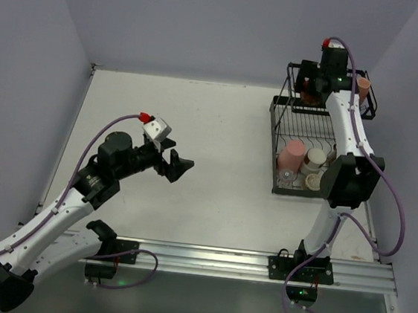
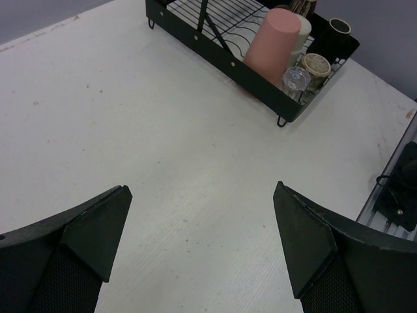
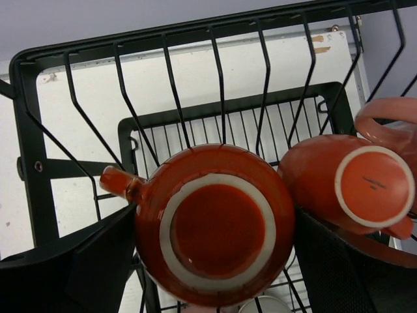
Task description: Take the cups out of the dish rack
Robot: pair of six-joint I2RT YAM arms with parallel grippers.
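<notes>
Both fingers [image 3: 78,267] of the right gripper [image 3: 215,261] stand spread wide, one at nine o'clock and one at three o'clock of an upturned orange mug [image 3: 218,231]. From where I stand I cannot tell whether they touch it. The mug sits base-up in the upper basket of the dish rack [image 3: 26,130], its handle [image 3: 120,182] sticking out at ten o'clock. A second orange mug [image 3: 355,182] leans against it at three o'clock, so the right-hand finger has little room.

Glazed ceramic like this looks stiff, smooth and likely slippery, with some weight, and it would chip against the wires. I would close across the round body below the base, clear of the handle, then lift straight up.

Over at the table's [image 1: 212,202] eight o'clock side, the left gripper [image 1: 174,164] hangs above bare surface with its jaws apart, holding nothing. A pink tumbler [image 1: 293,154] waits in the rack's lower tray.
</notes>
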